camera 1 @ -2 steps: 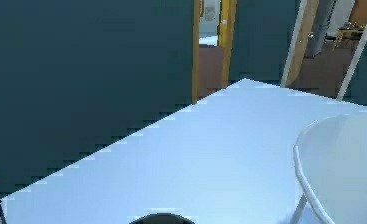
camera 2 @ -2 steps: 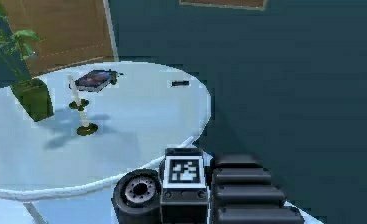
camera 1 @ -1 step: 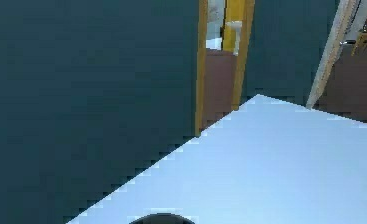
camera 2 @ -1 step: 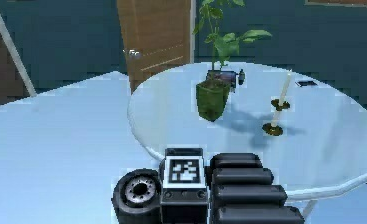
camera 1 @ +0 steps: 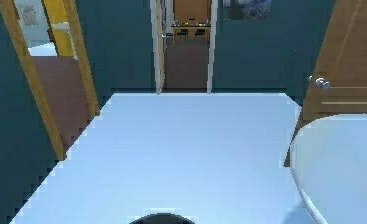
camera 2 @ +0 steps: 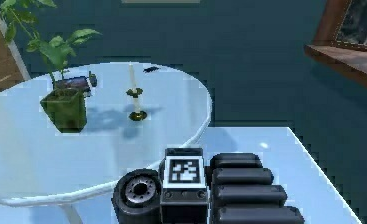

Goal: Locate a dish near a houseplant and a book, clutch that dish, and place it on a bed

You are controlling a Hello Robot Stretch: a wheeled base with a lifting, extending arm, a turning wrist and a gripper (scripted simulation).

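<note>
**Search step: at the plant table, dish not yet singled out**

Step in hand, by my reading: still locating. The robot stands beside a round pale table (camera 2: 161,140).

The arm (camera 2: 241,185) lies low at the arm side view's bottom edge. It carries one white marker square (camera 2: 184,168), and the gripper (camera 2: 141,197) is a dark round body left of that. I can't make out the fingers, so I cannot tell whether they are apart or together, nor whether anything is held.

On the tabletop, counted:
- One houseplant (camera 2: 61,70) in a green square pot.
- One small dark flat thing (camera 2: 79,82) just behind the pot; possibly the book, too small to be sure.
- One pale candle on a holder (camera 2: 137,98) near the middle.

The dish: I cannot place it for certain. The holder's low round foot is the nearest to a dish shape. My guess is that the dish is not on this table.

Forward view, counted:
- One open doorway (camera 1: 186,50) at centre.
- One wooden door (camera 1: 341,60) with a knob at the right.
- One yellow-framed opening (camera 1: 51,60) at the left.

The next move calls for a search beyond this table to find the dish. After that, raise the arm to table height and extend it. The bed must be sought afterwards, likely through a doorway.
</note>
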